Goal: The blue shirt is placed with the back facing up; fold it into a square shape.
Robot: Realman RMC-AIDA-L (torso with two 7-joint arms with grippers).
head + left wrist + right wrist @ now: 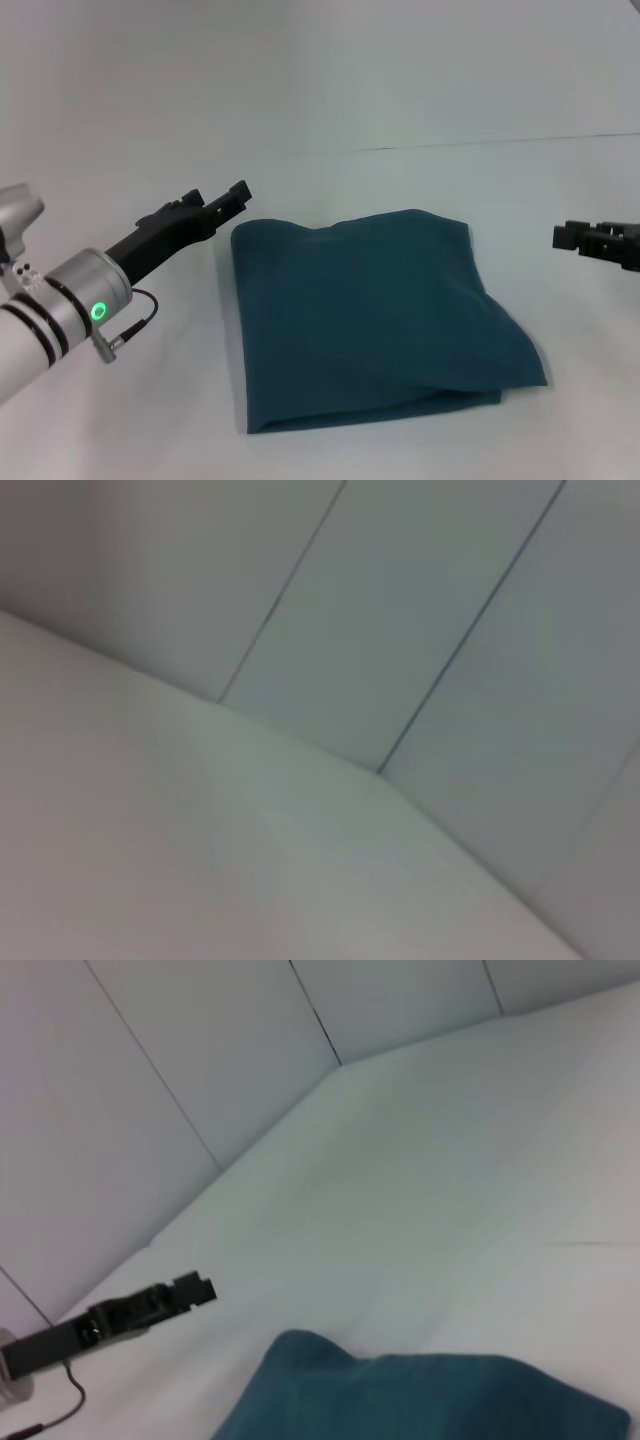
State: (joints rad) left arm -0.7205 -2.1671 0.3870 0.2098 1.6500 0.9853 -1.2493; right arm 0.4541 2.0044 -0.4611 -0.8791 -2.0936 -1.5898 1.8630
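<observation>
The blue shirt (370,320) lies folded into a rough square on the white table, plain side up, with layered edges at its near right corner. It also shows low in the right wrist view, the blue shirt (420,1400). My left gripper (232,197) hangs just off the shirt's far left corner, apart from the cloth; the right wrist view catches the left gripper (195,1290) from across the table. My right gripper (562,237) is off to the right of the shirt, well apart from it. The left wrist view shows only table and wall.
The white table (580,400) spreads bare around the shirt on all sides. A pale panelled wall (200,1050) stands behind it, meeting the table along a seam (500,145).
</observation>
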